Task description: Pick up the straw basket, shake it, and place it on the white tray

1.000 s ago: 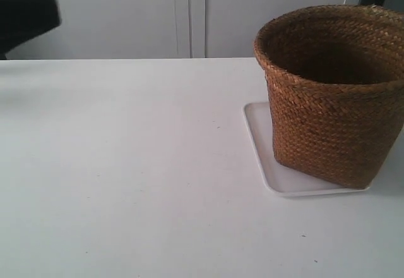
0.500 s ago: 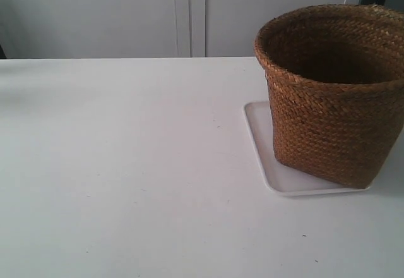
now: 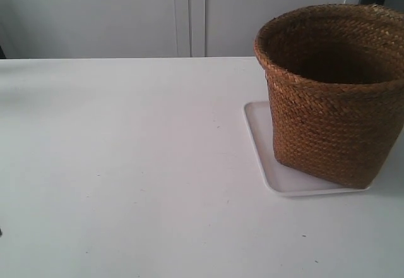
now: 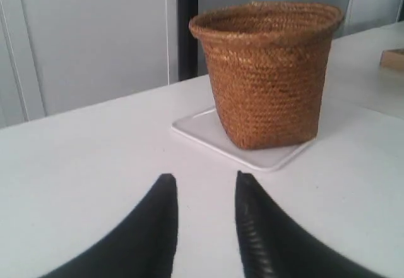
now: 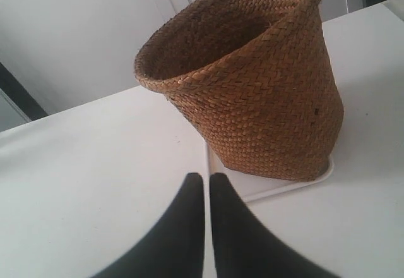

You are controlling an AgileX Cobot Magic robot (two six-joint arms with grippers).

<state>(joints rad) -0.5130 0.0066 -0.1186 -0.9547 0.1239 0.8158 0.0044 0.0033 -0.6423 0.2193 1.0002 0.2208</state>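
Basket (image 3: 331,101) is sitting on the tray (image 3: 255,126); left gripper (image 4: 205,178) gaping, right gripper (image 5: 205,177) pinched closed, both empty. Best be retreating without nudging it.

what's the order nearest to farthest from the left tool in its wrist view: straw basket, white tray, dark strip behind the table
From the left tool:
1. Flat white rectangular tray: its corner lies just ahead on the table.
2. Round brown woven straw basket: stands on the tray, back from that corner.
3. Dark vertical strip: beyond the table's far edge.
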